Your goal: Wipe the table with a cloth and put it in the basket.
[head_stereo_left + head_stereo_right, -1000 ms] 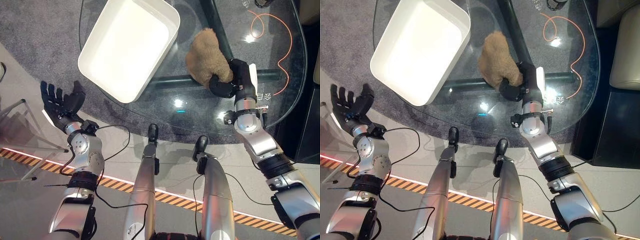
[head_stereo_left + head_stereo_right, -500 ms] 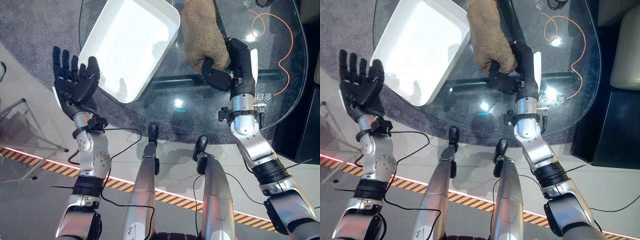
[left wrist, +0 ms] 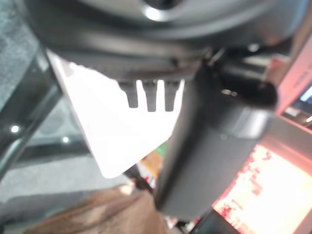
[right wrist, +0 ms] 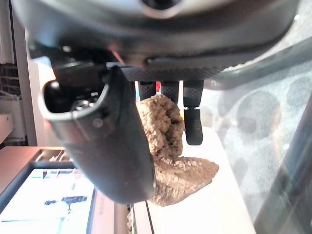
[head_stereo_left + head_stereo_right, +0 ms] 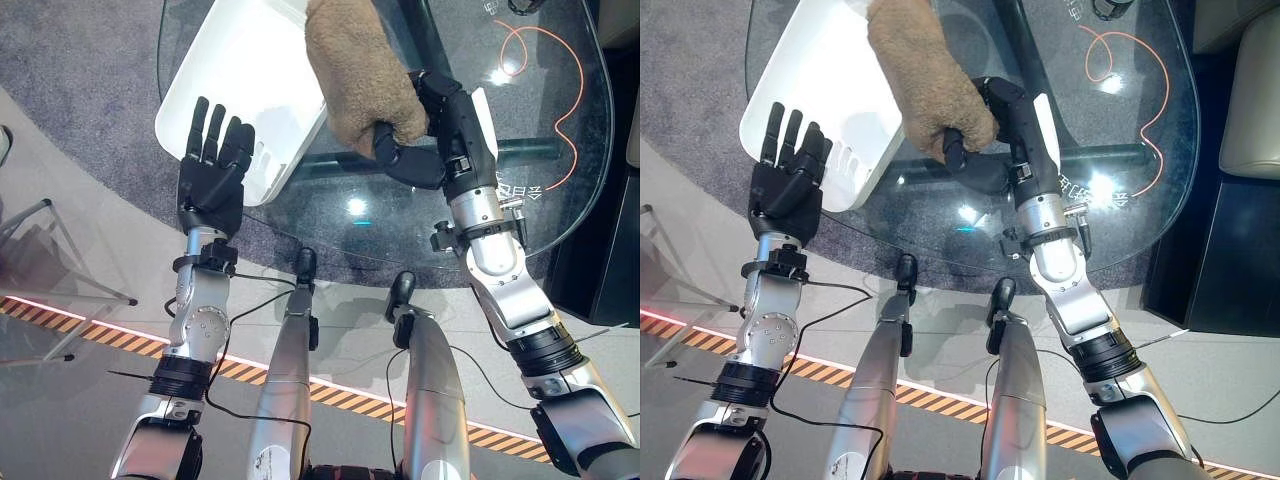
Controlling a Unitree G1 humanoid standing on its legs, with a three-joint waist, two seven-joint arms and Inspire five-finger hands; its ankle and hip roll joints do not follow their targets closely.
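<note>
Two dark hands are being shown above a round glass table (image 5: 400,215).

Item: right hand (image 5: 432,120). It is being held over the middle of the table, with its fingers and thumb curled round the lower end of a brown fluffy cloth (image 5: 352,75). The grip is confirmed in the right wrist view, where the cloth (image 4: 173,161) is being pinched between the thumb and the row of fingers (image 4: 192,122).

Item: cloth. It is being carried clear of the glass, its upper part stretching away from the robot and overlapping the right-hand rim of the basket as seen from above. Whether it is touching the basket cannot be told.

Item: basket (image 5: 235,70). A white, shallow, rectangular container is being kept on the left part of the table, tilted diagonally to the robot, with its near corner overhanging the table edge.

Item: left hand (image 5: 212,170). It is being held up with straight, spread fingers at the near corner of the basket, its fingertips lying over the basket's rim; nothing is being gripped by it. In the left wrist view the white basket (image 3: 126,136) is being shown past the fingertips.

Item: orange cable (image 5: 550,90). It is being left looped beneath or upon the far right part of the glass, well apart from the cloth.

Item: grey carpet (image 5: 90,60). It is being seen under and around the table.
</note>
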